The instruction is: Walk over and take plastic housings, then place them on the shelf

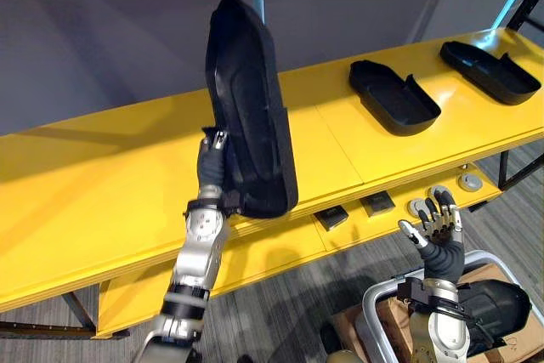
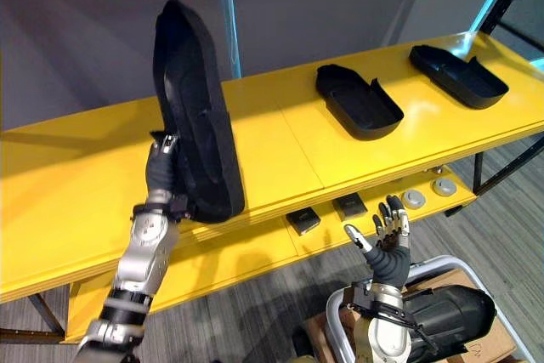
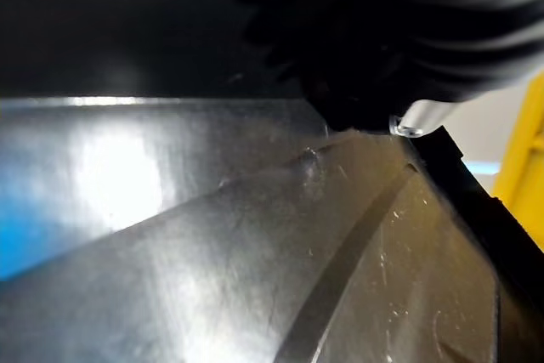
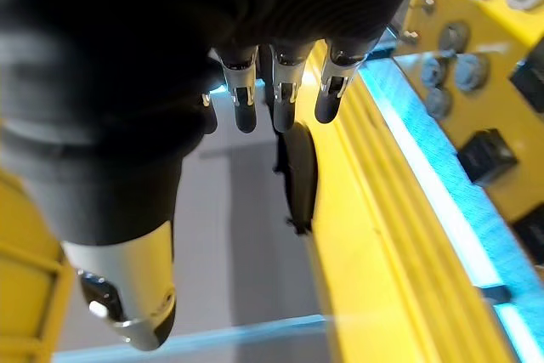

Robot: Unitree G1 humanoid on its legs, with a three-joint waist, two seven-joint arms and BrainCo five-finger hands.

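Note:
A long black plastic housing stands almost upright over the yellow shelf, its lower end by the shelf's front edge. My left hand is shut on its lower left rim; up close, its glossy inner surface shows in the left wrist view. Whether it touches the shelf I cannot tell. Two more black housings lie flat on the shelf, one right of centre and one at the far right. My right hand is raised below the shelf's front edge, open, fingers straight and holding nothing.
A lower yellow shelf carries two small black blocks and round silver parts. At the lower right, a white-framed cart holds another black housing and brown cardboard. The shelf's left half is bare.

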